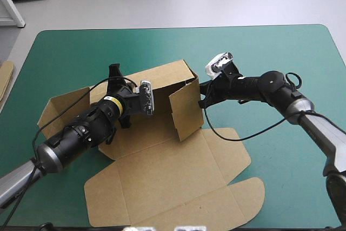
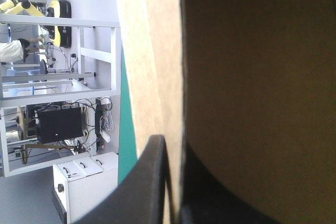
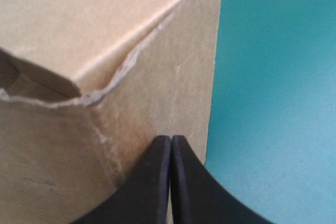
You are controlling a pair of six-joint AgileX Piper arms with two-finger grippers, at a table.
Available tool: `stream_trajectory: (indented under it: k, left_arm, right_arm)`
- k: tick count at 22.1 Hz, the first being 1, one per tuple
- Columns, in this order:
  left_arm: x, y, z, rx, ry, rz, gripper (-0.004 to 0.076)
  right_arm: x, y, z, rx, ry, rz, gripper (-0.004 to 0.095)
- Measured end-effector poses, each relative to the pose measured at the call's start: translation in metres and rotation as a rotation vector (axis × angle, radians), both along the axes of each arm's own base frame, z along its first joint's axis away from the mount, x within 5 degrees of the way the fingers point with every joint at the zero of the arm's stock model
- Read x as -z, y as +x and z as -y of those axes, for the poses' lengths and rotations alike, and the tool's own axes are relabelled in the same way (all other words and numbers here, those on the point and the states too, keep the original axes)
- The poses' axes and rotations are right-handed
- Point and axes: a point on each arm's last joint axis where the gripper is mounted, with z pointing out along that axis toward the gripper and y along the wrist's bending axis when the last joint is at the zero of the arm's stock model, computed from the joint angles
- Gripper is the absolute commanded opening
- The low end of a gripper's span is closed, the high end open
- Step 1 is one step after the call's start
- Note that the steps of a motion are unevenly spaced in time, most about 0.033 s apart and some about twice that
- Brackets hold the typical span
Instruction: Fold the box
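Position of box (image 1: 162, 182): brown, at mid-table on teal-green cover (image 1: 270, 52); partly raised, with lid panel flat toward near edge.
Walls of box: rear wall upright along far side; right end wall upright, meeting rear wall at a corner; left end flap tilted outward.
Reach of left gripper (image 1: 114, 72): enters from table's left and crosses above box floor, tips at top edge of rear wall.
Grip of left gripper (image 2: 172, 142): black fingers (image 2: 149, 182) all but together, pinching wall seen edge-on, one finger on its lit face and the other on its shaded face; strip of cover visible beyond the board.
Reach of right gripper (image 1: 203, 96): enters from table's right, tips touching outer face of right end wall.
Grip of right gripper (image 3: 171, 139): fingers pressed together into one pointed arch, set against outer face of wall near its free upright edge; creased, whitened corner fold just ahead of tips; cover beside the wall.
Relation: box between both grippers, left one inside at rear wall, right one outside at end wall.
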Motion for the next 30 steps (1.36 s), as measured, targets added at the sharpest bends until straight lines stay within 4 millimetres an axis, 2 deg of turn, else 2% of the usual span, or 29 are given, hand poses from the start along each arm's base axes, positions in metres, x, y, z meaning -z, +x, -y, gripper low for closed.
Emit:
stream_trajectory:
  k: [6,11,13,15,16,18,24,30]
  left_arm:
    - [0.000,0.000,0.000,0.000,-0.001,-0.001,-0.0008]
    - [0.000,0.000,0.000,-0.001,-0.004,-0.003,-0.0009]
    - [0.000,0.000,0.000,-0.002,-0.005,-0.004,-0.0008]
    - [0.000,0.000,0.000,-0.003,-0.005,-0.005,-0.0008]
    - [0.000,0.000,0.000,-0.003,-0.005,-0.006,-0.0008]
    - [0.000,0.000,0.000,-0.005,-0.004,-0.007,-0.0008]
    - [0.001,-0.001,0.000,-0.007,-0.013,-0.013,-0.0009]
    - [0.001,-0.001,0.000,-0.006,-0.014,-0.013,-0.0008]
  right_arm:
    - [0.011,-0.019,0.004,-0.006,0.032,0.008,0.0000]
    - [0.011,-0.022,0.004,-0.021,0.048,0.054,0.0009]
    - [0.011,-0.022,0.004,-0.034,0.043,0.057,0.0058]
    - [0.012,-0.025,0.004,-0.066,0.026,0.057,0.0221]
    - [0.012,-0.025,0.004,-0.075,0.021,0.056,0.0359]
    - [0.012,-0.026,0.005,-0.079,0.014,0.041,0.0496]
    - [0.012,-0.037,-0.001,-0.180,0.052,-0.030,0.0514]
    - [0.013,-0.036,0.000,-0.162,0.045,-0.021,0.0514]
